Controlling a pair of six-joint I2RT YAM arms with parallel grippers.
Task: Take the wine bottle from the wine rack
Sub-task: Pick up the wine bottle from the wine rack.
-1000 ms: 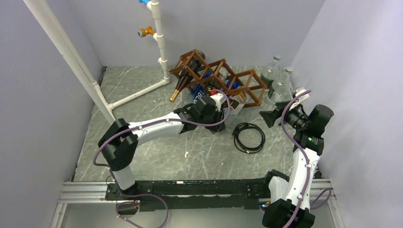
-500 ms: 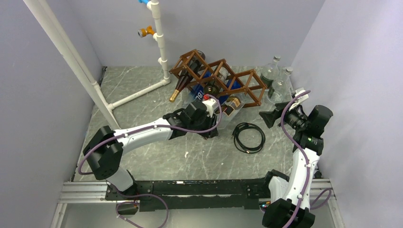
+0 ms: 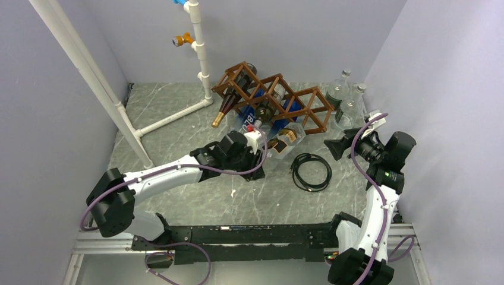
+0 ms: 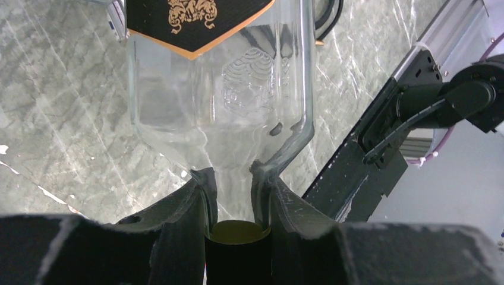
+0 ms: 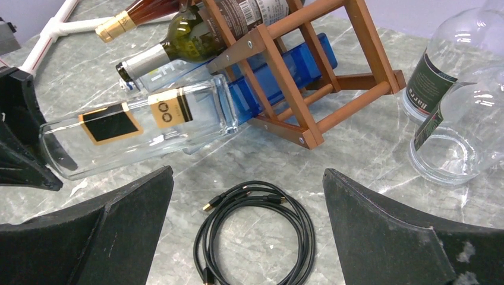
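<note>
Top external view: the left pincer (image 3: 266, 153) is clamped on the neck of a clear wine bottle (image 3: 285, 136), which is held above the counter (image 3: 178, 113) with its base at the wooden wine rack (image 3: 295, 95). Left wrist view: the neck is gripped between closed fingers (image 4: 190, 202). Right wrist view: the right pincer (image 5: 246, 175) is spread wide open over a coiled black cable (image 5: 255, 231).
</note>
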